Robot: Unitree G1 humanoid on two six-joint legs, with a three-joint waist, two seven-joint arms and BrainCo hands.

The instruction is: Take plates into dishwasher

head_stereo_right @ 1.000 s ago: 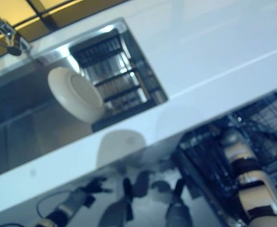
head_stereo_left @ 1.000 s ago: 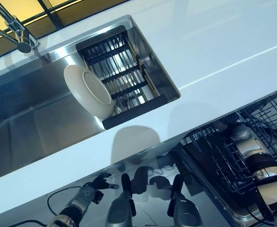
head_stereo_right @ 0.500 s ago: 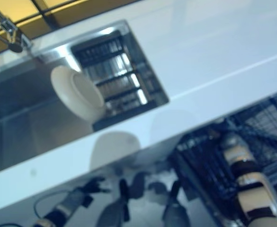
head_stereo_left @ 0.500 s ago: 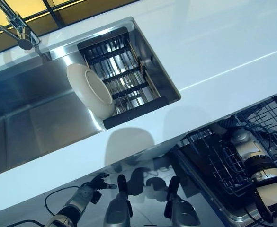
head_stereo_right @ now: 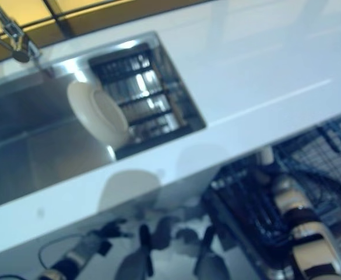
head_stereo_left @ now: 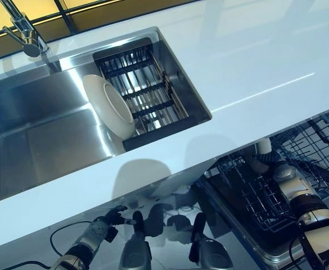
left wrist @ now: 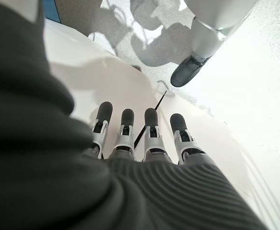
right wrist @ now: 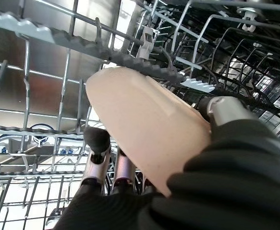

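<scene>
1. A cream round plate [right wrist: 144, 139] is gripped by the right robot hand [right wrist: 106, 163] among the dark wire dishwasher rack [head_stereo_left: 248, 197], lower right; it could be snagged on the tines if tilted.
2. The left robot hand [left wrist: 144, 139], lower left, is held open and empty.
3. Another white plate [head_stereo_left: 109, 107] is seen leaning in the steel sink [head_stereo_left: 40, 146], upper left, within the white desk [head_stereo_left: 254, 62].

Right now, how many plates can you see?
2: a cream round plate standing in the sink's black rack, and a beige plate in the right hand among dishwasher wires; others may be hidden.
</scene>
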